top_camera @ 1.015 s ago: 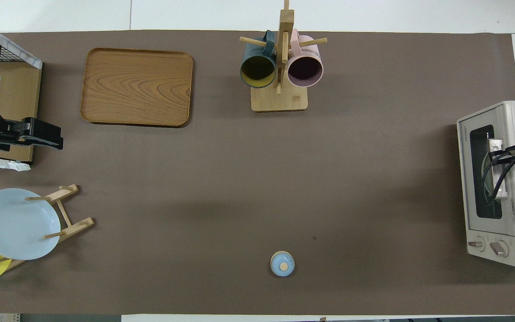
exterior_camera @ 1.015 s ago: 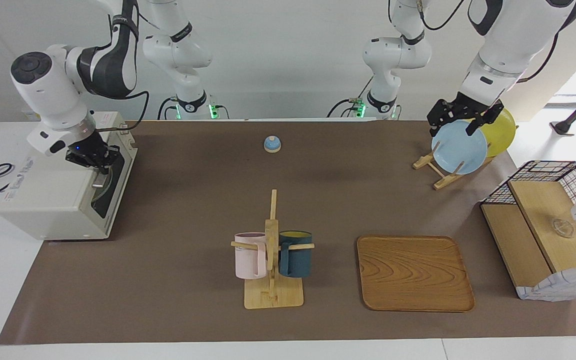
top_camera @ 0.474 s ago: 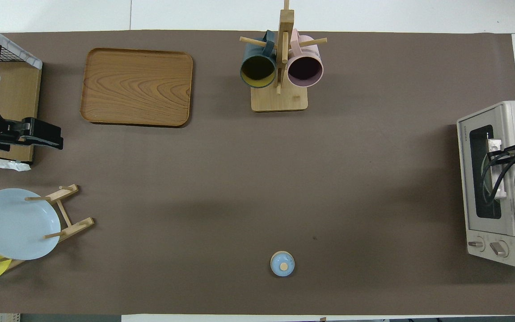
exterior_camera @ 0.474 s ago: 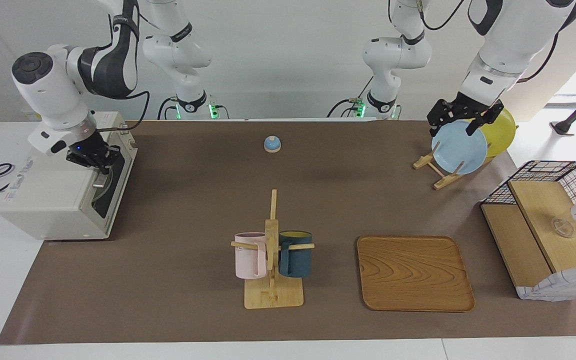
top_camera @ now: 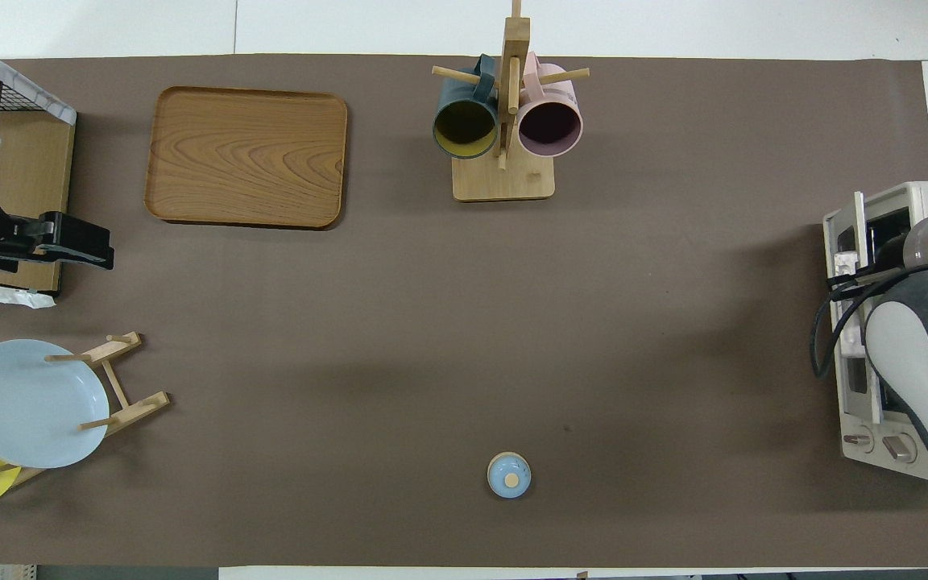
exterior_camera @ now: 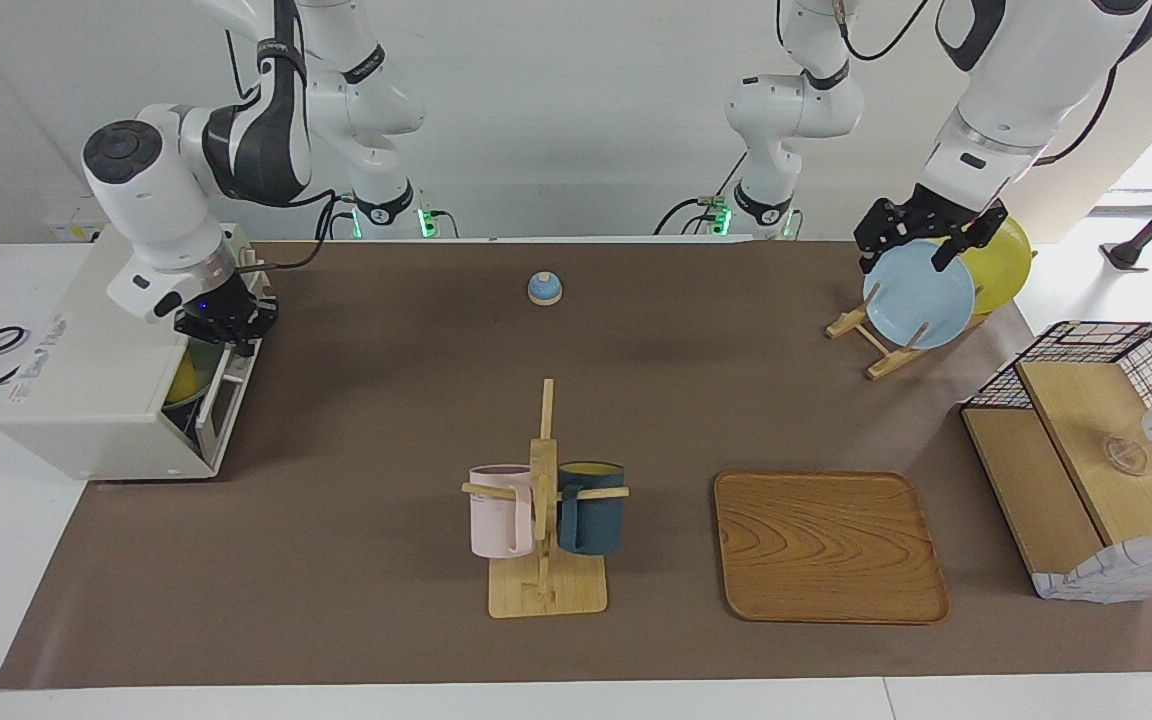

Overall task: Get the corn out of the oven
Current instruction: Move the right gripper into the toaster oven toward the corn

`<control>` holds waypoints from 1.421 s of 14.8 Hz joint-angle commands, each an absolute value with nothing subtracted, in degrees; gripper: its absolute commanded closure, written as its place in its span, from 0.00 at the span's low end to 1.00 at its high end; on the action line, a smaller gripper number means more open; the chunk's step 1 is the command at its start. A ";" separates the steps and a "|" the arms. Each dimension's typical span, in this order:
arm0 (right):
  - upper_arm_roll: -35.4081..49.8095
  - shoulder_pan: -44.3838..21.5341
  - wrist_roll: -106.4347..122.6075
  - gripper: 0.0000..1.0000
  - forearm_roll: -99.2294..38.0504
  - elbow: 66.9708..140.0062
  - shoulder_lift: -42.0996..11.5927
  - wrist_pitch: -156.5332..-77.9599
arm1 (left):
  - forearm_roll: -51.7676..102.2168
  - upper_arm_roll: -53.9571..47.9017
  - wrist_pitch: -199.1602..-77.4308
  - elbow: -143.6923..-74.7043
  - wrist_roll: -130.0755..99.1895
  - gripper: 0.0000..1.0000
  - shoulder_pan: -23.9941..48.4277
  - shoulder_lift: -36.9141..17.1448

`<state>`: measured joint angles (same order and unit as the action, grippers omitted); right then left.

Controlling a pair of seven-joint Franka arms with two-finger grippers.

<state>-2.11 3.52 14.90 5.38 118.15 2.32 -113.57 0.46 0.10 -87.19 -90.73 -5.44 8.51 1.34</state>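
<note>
Right claw (exterior_camera: pixel 226 325) clamped on the oven (exterior_camera: pixel 106 390) door's handle, door partly open.
Yellow corn (exterior_camera: pixel 181 380) shows inside the oven; the left claw (exterior_camera: pixel 921 240), fingers apart, waits high over the table.

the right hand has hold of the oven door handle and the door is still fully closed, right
Not quite: the oven door is partly open, tilted outward, with something yellow showing inside, as the facing view shows. The right hand is shut at the door's top edge.
</note>
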 commanded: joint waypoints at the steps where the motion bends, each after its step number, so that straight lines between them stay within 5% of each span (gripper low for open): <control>1: -2.20 3.26 14.85 1.00 5.71 120.50 -1.40 -120.31 | 1.32 -0.09 -86.92 -92.29 -4.92 0.00 7.82 2.81; 13: -2.20 -1.05 11.25 1.00 3.25 129.11 -7.20 -137.80 | 1.41 -0.09 -87.01 -92.29 -4.92 0.00 7.73 2.81; 21: 0.34 -2.11 7.30 1.00 -1.74 128.76 -10.11 -140.10 | 1.41 -0.09 -87.01 -92.29 -4.92 0.00 7.73 2.90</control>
